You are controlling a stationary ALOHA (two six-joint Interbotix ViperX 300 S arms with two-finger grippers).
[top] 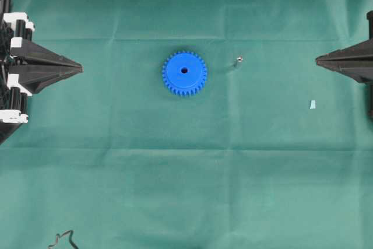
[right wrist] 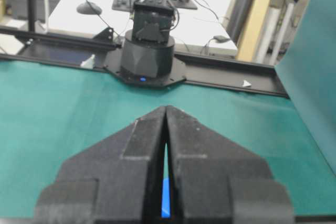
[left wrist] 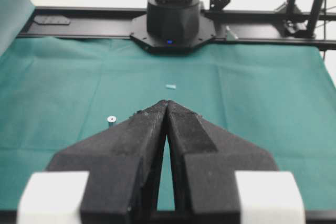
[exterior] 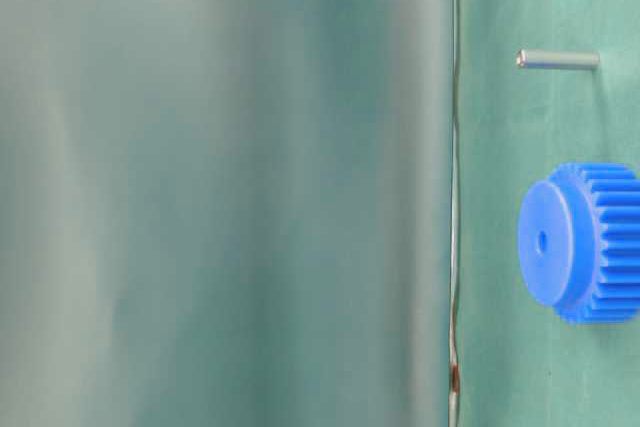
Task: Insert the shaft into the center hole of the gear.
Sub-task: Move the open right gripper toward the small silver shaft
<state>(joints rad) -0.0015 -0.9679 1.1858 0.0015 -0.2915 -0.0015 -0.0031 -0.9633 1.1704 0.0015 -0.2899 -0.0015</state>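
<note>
Both grippers, left point(top: 80, 69) and right point(top: 317, 59), are closed and empty; open the right wide before pinching the upright shaft point(top: 238, 60) beside the gear point(top: 184, 73).

Left tool point(top: 80, 69), right tool point(top: 317, 59) closed, apart.

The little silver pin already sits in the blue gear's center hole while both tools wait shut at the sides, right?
Not quite: the shaft stands on the cloth beside the gear, its center hole empty, as the overhead view shows. Both tools, left and right, do wait shut at the sides.

open cloth point(top: 186, 190) around gear point(top: 184, 73), shaft point(top: 238, 60)
</note>
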